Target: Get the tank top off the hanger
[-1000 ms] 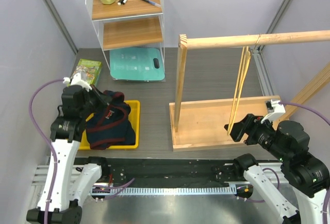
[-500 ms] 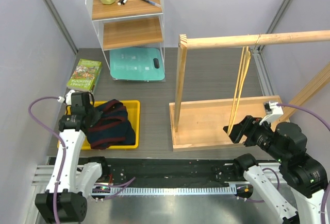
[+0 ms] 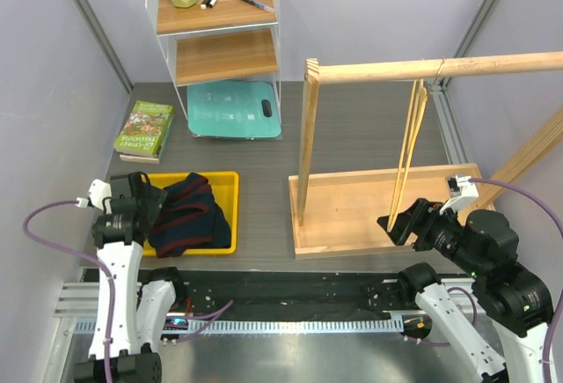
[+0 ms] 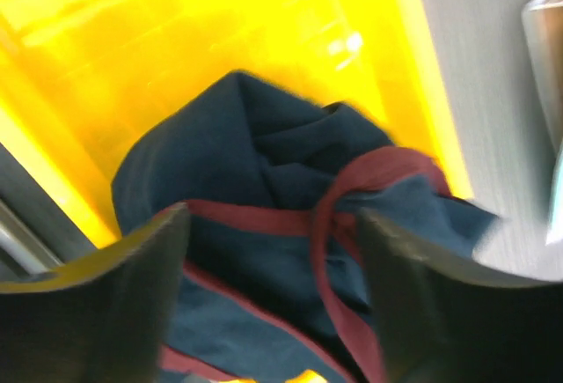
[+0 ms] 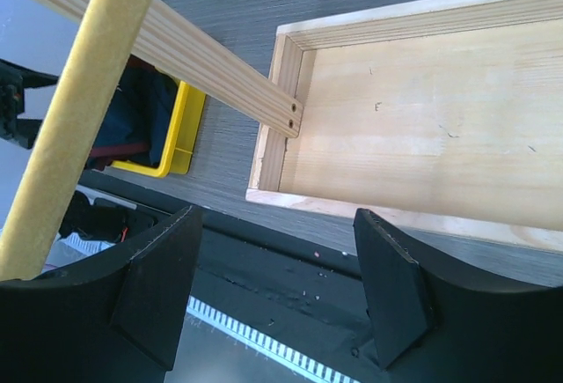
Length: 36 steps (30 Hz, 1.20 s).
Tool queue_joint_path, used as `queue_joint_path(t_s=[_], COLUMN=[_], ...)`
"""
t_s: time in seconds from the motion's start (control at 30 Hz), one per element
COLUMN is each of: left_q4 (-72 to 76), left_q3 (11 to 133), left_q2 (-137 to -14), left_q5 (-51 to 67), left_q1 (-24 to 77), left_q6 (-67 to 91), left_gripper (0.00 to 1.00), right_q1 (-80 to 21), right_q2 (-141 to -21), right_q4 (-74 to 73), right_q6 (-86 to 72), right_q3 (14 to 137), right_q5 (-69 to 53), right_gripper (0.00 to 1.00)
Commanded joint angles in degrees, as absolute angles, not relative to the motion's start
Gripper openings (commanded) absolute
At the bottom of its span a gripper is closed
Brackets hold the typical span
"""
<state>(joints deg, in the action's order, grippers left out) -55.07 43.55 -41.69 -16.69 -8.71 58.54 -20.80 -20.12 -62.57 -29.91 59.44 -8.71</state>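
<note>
The navy tank top (image 3: 189, 214) with dark red trim lies crumpled in a yellow tray (image 3: 230, 216), off the hanger. My left gripper (image 3: 151, 205) hovers at its left edge. In the left wrist view the jaws (image 4: 273, 299) stand open, with the tank top (image 4: 264, 251) loose between and below them. The thin yellow hanger (image 3: 409, 150) hangs bare from the wooden rail (image 3: 396, 69). My right gripper (image 3: 403, 223) is open near the hanger's lower end. The hanger (image 5: 88, 92) crosses the right wrist view at upper left, with nothing between that gripper's (image 5: 277, 286) fingers.
The rail's post (image 3: 306, 145) stands in a shallow wooden base box (image 3: 352, 202) at right. A wire shelf (image 3: 220, 22) at the back holds markers and a pale yellow cup. A teal board (image 3: 233, 110) and a green book (image 3: 145, 128) lie behind the tray.
My left arm lowered the tank top into the yellow tray, drew back towards the near left, and its jaws opened, letting the cloth go. The right arm barely shifted.
</note>
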Motion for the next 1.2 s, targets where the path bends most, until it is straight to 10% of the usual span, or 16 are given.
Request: queue_joint_path(t_s=[0.0,0.33,0.57,1.17], left_q4=[-57.04,-41.85,-39.83,-0.27], left_q3=[49.74,62.21,68.47,23.67], left_q2=[-37.36,-42.42,-52.91,-32.00], left_q5=[-21.62,16.74,-1.46,17.92], left_q1=[-9.14,-8.35,24.81,39.20], left_q6=[59.42,48.16,43.33,57.38], left_gripper=[0.90,1.00,1.00,1.00], right_q1=[-21.01,-20.92,-21.01,-20.92], right_q2=[-20.30,-19.86,-20.21,-12.84], right_q4=[-59.50,-57.05,-51.34,-22.96], right_q6=[-29.62,-31.55,-34.45,-48.06], right_q3=[59.50,55.82,51.16,21.81], right_q5=[-9.40,-8.61,-8.35,-10.89], right_gripper=[0.75,0.75,0.77,0.79])
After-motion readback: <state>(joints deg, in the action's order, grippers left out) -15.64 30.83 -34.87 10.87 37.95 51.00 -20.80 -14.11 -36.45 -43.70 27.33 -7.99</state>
